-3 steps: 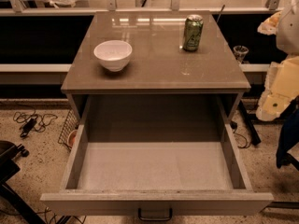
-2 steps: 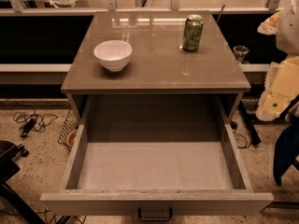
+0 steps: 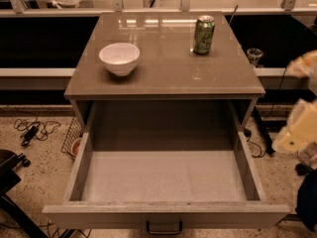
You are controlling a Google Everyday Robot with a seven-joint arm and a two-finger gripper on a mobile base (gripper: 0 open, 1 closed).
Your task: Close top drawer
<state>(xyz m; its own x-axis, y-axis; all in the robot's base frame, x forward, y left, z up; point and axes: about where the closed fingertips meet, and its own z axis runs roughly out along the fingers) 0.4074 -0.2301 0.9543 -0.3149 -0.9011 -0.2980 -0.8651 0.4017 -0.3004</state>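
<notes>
The top drawer (image 3: 163, 177) is pulled fully out of the grey-brown cabinet. Its pale grey floor is bare. Its front panel (image 3: 166, 215) runs along the bottom of the view, with a small dark bail handle (image 3: 164, 228) at its middle. My arm's cream parts (image 3: 299, 128) show blurred at the right edge. A dark part hangs low at the right edge, beside the drawer's front right corner and apart from it.
A white bowl (image 3: 119, 58) and a green can (image 3: 203, 34) stand on the cabinet top (image 3: 163, 78). A small glass (image 3: 254, 56) stands on the ledge behind right. Cables (image 3: 32, 129) lie on the floor at left, and a dark chair base (image 3: 12, 192) is at the lower left.
The dark part of my arm at the right edge has moved downward and the cream parts have shifted. The drawer, bowl and can have not moved.
</notes>
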